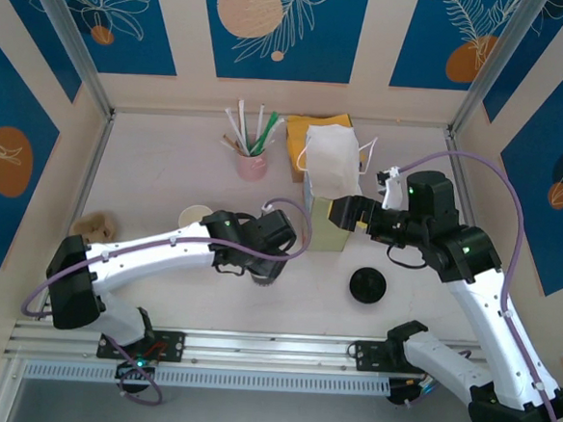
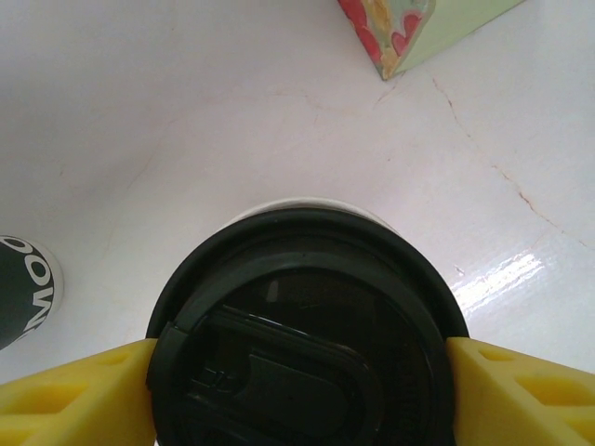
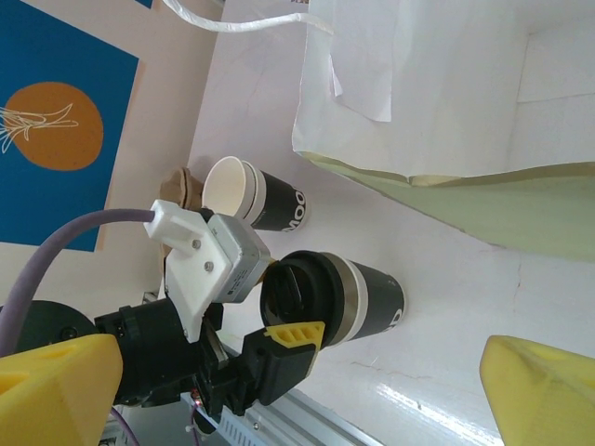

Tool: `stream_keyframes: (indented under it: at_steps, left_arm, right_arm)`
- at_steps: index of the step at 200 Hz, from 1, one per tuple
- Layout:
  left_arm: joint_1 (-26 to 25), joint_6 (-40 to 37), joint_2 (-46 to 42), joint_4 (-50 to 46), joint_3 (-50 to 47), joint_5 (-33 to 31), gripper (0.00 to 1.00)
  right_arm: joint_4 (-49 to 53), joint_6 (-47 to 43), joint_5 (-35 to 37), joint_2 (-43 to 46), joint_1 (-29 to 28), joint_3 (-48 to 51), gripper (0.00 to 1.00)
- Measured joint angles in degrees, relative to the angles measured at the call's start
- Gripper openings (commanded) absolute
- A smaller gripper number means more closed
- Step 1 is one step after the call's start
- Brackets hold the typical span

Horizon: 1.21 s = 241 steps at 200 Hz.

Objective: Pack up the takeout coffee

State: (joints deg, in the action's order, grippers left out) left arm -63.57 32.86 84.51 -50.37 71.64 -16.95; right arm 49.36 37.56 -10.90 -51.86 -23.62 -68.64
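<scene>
The takeout coffee [image 3: 364, 297] stands on the table with its black lid [image 2: 307, 316] on. In the left wrist view both yellow fingers [image 2: 84, 395] flank the lid's rim, but my left gripper [image 2: 302, 372] is not yet shut on the lidded cup. From above, the left gripper [image 1: 262, 256] covers most of that cup, just left of the pale-yellow paper bag [image 1: 326, 190]. My right gripper [image 1: 342, 213] hovers at the bag's right side, open wide with nothing between its fingers [image 3: 56, 381].
A second, lidless cup [image 1: 196, 217] stands left of the lidded one. A spare black lid [image 1: 367, 285] lies front right. The pink cup of straws [image 1: 252, 161] and yellow napkins [image 1: 316, 131] sit at the back. A brown object [image 1: 95, 225] lies far left.
</scene>
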Motion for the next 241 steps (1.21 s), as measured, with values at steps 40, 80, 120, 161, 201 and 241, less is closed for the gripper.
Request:
stream_keyframes:
  at_steps: [40, 80, 120, 161, 201, 241]
  left_arm:
    - [0.00, 0.02, 0.00, 0.59, -0.28, 0.00, 0.73]
    - [0.00, 0.02, 0.04, 1.29, -1.14, -0.02, 0.74]
    - [0.00, 0.00, 0.33, 1.70, -1.40, 0.00, 0.74]
    - [0.02, 0.00, 0.98, 1.99, -1.62, 0.15, 0.75]
    - [0.02, 0.11, 1.20, 2.40, -2.19, 0.42, 0.80]
    - [0.02, 0.00, 1.20, 2.69, -2.19, 0.42, 0.83]
  right_arm:
    - [-0.02, 0.00, 0.02, -0.68, -0.70, 0.00, 0.99]
    - [-0.04, -0.02, 0.02, -1.62, -1.05, -0.02, 0.99]
    - [-0.04, -0.02, 0.04, -1.64, -1.14, -0.02, 0.99]
    - [-0.04, -0.02, 0.22, -1.62, -1.18, -0.02, 0.99]
    - [-0.04, -0.02, 0.22, -1.64, -1.18, -0.02, 0.99]
    - [-0.04, -0.02, 0.22, -1.97, -1.18, -0.02, 0.99]
